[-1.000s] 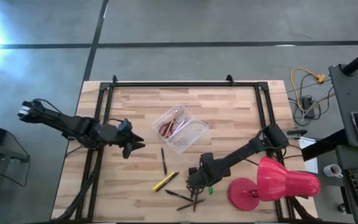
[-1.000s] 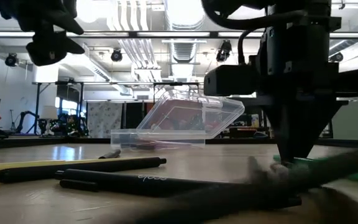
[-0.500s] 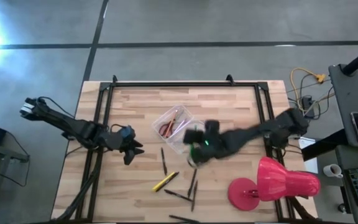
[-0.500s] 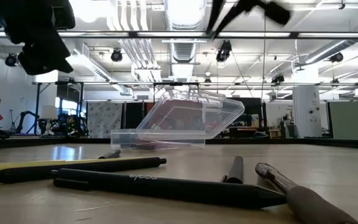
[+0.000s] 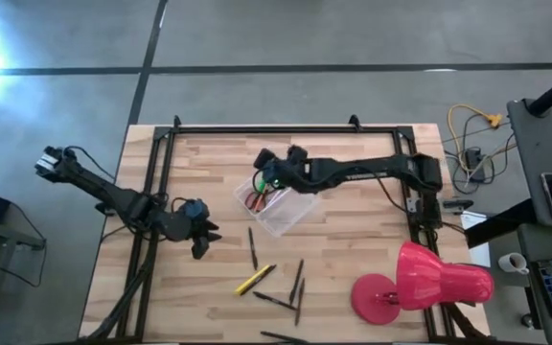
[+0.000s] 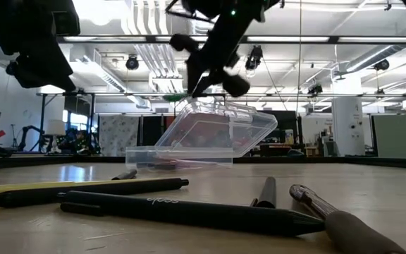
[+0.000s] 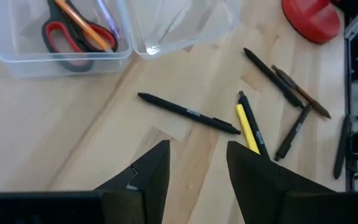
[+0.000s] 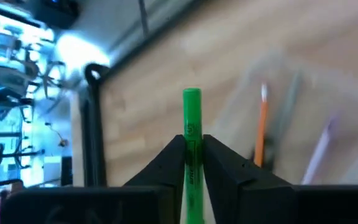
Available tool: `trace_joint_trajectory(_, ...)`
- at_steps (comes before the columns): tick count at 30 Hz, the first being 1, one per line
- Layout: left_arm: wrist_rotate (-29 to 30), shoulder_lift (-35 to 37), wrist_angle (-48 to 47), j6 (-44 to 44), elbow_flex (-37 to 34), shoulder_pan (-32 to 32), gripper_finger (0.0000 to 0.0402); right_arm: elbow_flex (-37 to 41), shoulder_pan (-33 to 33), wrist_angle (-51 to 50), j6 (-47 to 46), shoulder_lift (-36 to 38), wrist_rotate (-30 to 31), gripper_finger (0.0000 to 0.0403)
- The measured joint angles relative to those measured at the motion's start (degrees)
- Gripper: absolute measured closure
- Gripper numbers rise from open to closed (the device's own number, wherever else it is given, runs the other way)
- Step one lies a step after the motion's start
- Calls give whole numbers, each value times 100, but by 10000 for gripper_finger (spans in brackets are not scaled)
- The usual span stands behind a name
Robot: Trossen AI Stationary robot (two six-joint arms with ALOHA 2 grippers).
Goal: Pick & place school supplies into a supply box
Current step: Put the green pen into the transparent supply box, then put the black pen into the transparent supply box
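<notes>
Wooden table (image 5: 353, 163), black pen (image 6: 182, 212) marked "epoca"

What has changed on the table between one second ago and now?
The right hand carried the green pen from the table's near side, by the red lamp, to above the supply box, and its grip held. The left hand barely shifted; some of the loose pens moved.
</notes>
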State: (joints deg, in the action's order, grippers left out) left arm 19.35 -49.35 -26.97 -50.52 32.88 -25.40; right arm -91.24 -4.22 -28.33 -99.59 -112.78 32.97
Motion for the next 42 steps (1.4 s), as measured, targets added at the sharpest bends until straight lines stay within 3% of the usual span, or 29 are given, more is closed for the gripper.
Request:
trace_joint_trajectory(4, 237, 31, -162, -126, 0, -95, 258, -8, 37, 152, -653, -515, -549, 328)
trace_joint_trajectory(9, 243, 51, -201, -127, 0, -95, 258, -50, 94, 114, -564, -683, -953, 299)
trace_joint_trajectory(12, 186, 55, -198, -129, 0, -107, 258, -48, 250, 76, 471, -509, -951, 286)
trace_joint_trajectory(17, 149, 11, -65, 108, 0, -331, 258, -152, 837, -263, 3282, 191, -1229, 270)
trace_joint_trajectory(21, 101, -280, 649, 853, 0, -631, 258, -142, 1555, -1198, 3957, 556, -1377, 267)
trace_joint_trajectory(26, -28, -1114, 2418, 2029, 0, -1023, 259, -137, 2380, -2315, 3664, 797, -1356, 266)
trace_joint_trajectory(29, -37, -1717, 3010, 2133, 98, -1063, 259, -133, 2814, -2773, 3302, 816, -1351, 266)
trace_joint_trajectory(36, -290, -3358, 2986, 2290, 1310, -1369, 259, -133, 3728, -3454, 2800, 819, -1333, 266)
trace_joint_trajectory(42, -227, -5005, 1589, 2858, 3203, -1857, 258, -131, 4494, -3770, 2065, 816, -1017, 266)
